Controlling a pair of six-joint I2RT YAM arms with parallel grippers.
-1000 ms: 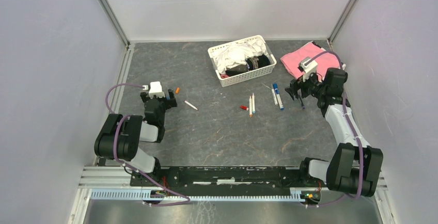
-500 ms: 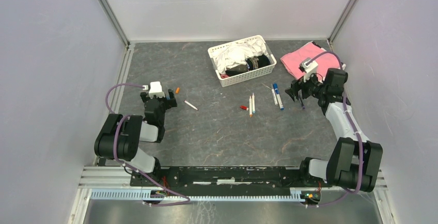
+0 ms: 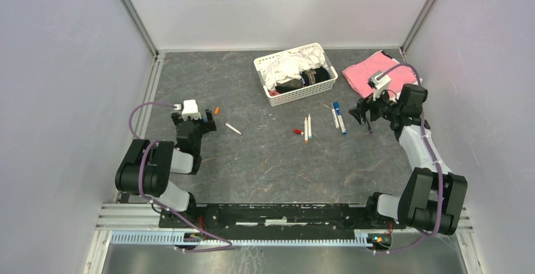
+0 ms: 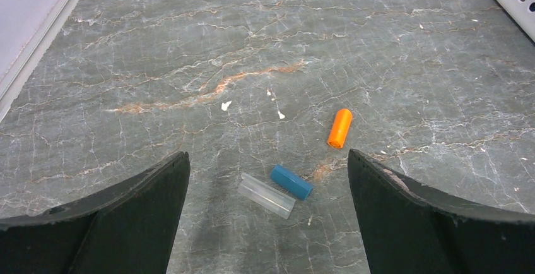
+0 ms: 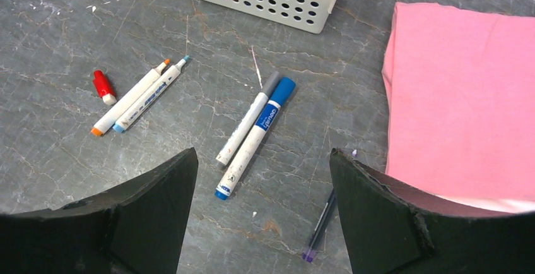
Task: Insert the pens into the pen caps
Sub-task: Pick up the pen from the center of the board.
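Observation:
My left gripper (image 4: 266,160) is open and empty, low over a blue cap (image 4: 291,182) and a clear cap (image 4: 267,195) lying side by side between its fingers. An orange cap (image 4: 340,127) lies just beyond them. My right gripper (image 5: 262,160) is open and empty above two white pens, one grey-ended (image 5: 248,119) and one blue-ended (image 5: 255,138). A dark slim pen (image 5: 320,223) lies by its right finger. Two thin pens (image 5: 139,100) and a red cap (image 5: 103,86) lie further left. A white, red-tipped pen (image 3: 233,129) lies right of my left gripper (image 3: 203,121).
A white perforated basket (image 3: 294,91) holding cloth stands at the back centre. A folded pink cloth (image 3: 363,75) lies beside my right gripper (image 3: 363,113). A thin pale stick (image 5: 256,65) lies near the basket. Metal frame rails run along the left wall.
My right arm has shifted slightly to the right and back, its gripper still open. The left arm and the pens and caps have not moved.

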